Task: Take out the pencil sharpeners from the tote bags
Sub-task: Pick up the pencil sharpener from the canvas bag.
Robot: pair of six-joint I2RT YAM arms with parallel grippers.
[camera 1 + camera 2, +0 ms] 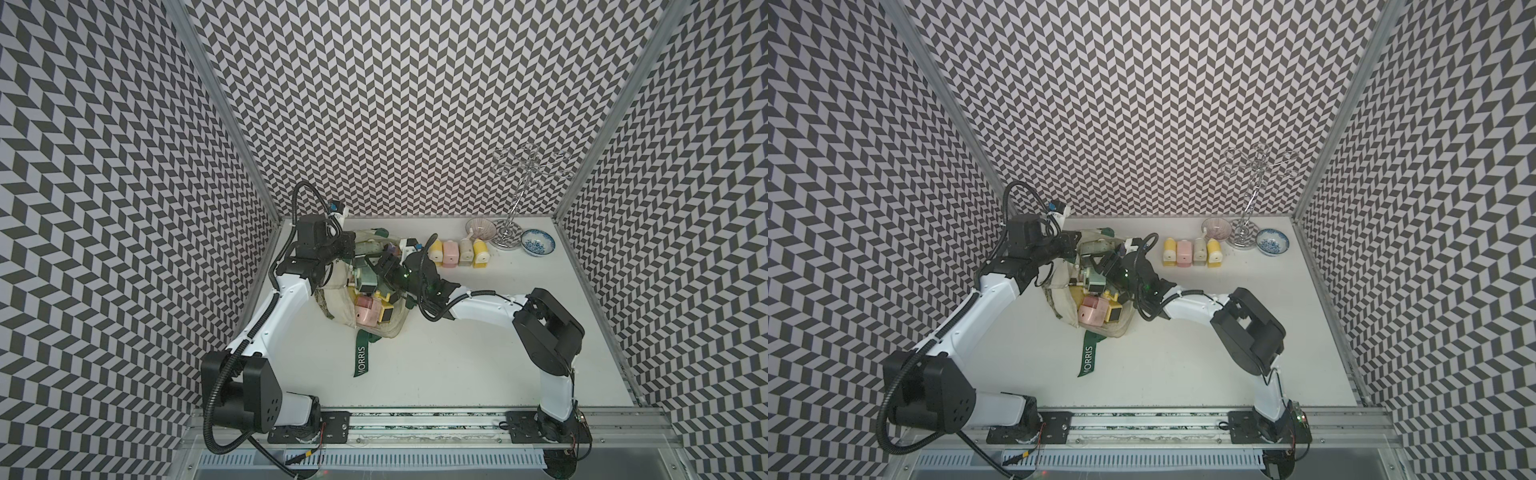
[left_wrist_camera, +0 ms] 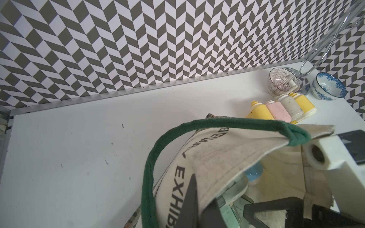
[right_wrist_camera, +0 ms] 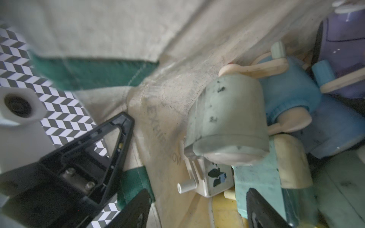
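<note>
In both top views, the cream canvas tote bag with dark green straps [image 1: 336,307] lies open, left of the table's middle. Pastel plastic crank sharpeners [image 1: 368,313] are heaped inside, and a row of four sharpeners [image 1: 450,255] stands out on the table. The best play, I'd say: hold that mouth wide and drop onto a body, not a crank.

Left wrist view: the left gripper [image 2: 205,207] is clenched on the canvas rim.

Right wrist view: the right gripper [image 3: 197,211] is inside the bag, jaws gaping and empty, near a pale green sharpener [image 3: 227,122].

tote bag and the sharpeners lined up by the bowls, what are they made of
Tote bag: apparently cream woven canvas, matte, creased and smudged; straps green fabric. Sharpeners: likely moulded plastic, smooth pastel shells with slight sheen.
</note>
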